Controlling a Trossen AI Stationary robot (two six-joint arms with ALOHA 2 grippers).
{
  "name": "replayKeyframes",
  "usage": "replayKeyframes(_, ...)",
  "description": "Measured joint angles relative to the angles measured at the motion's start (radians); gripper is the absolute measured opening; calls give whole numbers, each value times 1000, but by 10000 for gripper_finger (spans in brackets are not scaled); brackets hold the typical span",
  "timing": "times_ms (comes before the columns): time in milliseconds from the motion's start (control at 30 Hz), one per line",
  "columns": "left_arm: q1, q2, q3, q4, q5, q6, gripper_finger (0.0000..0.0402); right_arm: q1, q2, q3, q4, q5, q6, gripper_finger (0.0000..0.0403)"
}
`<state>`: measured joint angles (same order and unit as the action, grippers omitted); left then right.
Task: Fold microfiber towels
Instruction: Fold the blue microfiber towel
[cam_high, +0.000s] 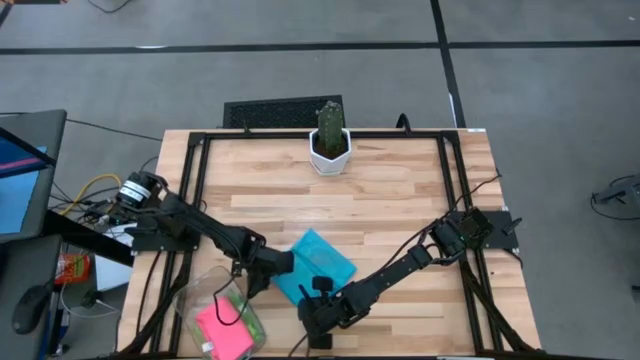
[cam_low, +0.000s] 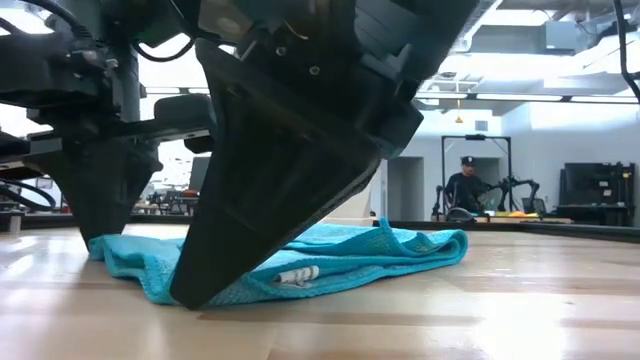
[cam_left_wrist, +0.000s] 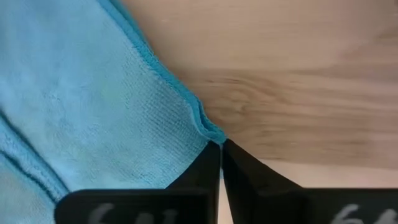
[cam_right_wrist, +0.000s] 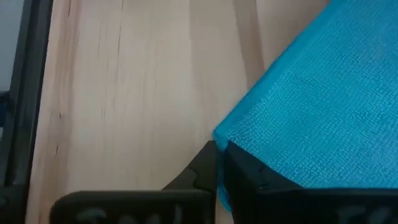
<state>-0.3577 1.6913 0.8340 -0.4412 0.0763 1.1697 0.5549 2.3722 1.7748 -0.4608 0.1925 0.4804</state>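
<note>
Pinching near corners of the sky blue towel (cam_high: 318, 266) at the table's front: left gripper (cam_left_wrist: 220, 147) and right gripper (cam_right_wrist: 217, 148), both clamped on its hem. Bare wood (cam_high: 400, 200) beyond. Clear bin (cam_high: 190, 300), front-left, holds pink towel (cam_high: 224, 330).

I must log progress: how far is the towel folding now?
Done: nothing looks finished. In hand: the blue towel lies partly folded on the table, left gripper and right gripper each shut on a corner. Left: the pink towel and a green one wait in the bin.
</note>
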Motion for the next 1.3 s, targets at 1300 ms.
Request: replayKeyframes(1300,122,-2,256,-19,-63,-582,0,123,-149,8,-399,207,566,15)
